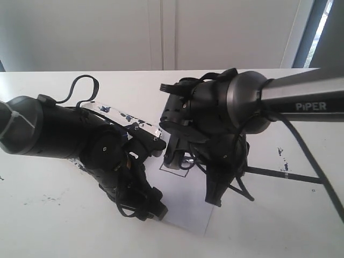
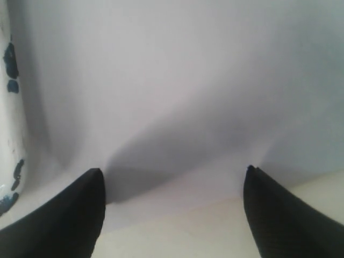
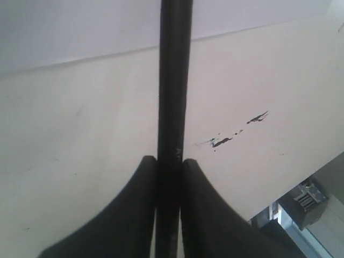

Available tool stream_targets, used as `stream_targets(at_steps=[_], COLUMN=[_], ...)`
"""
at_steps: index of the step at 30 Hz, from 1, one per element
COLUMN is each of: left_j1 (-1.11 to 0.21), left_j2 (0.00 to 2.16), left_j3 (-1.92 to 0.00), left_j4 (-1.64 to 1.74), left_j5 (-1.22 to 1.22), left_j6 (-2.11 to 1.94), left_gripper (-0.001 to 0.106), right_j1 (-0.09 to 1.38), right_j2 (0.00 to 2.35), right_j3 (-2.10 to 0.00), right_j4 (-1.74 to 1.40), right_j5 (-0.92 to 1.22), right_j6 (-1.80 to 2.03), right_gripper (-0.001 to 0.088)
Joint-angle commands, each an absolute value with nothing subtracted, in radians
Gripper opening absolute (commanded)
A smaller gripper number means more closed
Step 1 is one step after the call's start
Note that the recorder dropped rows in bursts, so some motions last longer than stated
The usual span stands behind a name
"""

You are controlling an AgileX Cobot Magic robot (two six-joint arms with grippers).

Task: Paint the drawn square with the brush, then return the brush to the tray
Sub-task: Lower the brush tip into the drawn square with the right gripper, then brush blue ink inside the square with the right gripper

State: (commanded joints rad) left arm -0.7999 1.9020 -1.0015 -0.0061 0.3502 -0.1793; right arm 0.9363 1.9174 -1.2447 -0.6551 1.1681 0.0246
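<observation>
My right gripper (image 3: 169, 160) is shut on the shaft of the black brush (image 3: 173, 80), which runs out over the table toward the white paper (image 3: 80, 32). In the exterior view the right gripper (image 1: 212, 198) points down at the paper's right edge, and the brush's tip is hidden behind the wrist. A corner of the drawn square (image 1: 171, 170) shows below that wrist; the rest is covered. My left gripper (image 1: 156, 207) is open and empty, low over the paper's near left part (image 2: 173, 174). The paint-splattered tray (image 1: 121, 115) lies behind the left arm, with its rim (image 2: 8, 107) beside the paper.
The paper sheet (image 1: 185, 212) lies in the middle of the white table, and its near edge shows between the left fingers. Dried paint specks (image 1: 282, 157) mark the table to the right of the paper (image 3: 236, 131). Both arms crowd the space above the sheet.
</observation>
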Motion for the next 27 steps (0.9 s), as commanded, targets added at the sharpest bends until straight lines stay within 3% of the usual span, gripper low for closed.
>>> stream_targets(at_steps=[9,27], left_j1=[-0.8,-0.8], left_j2=[1.902,1.902], left_j3=[-1.001,-1.001], left_j4=[-0.006,-0.006], left_j5=[0.35,0.346], left_j6=[-0.179,-0.179], left_gripper=[0.075,0.075], right_j1=[0.936,0.94], right_j2=[1.92,1.913], right_j3=[-1.249,-1.303], right_j4=[-0.718,-0.532], right_j5=[1.159,1.197], right_j6=[0.064,-0.042], right_gripper=[0.0,0.0])
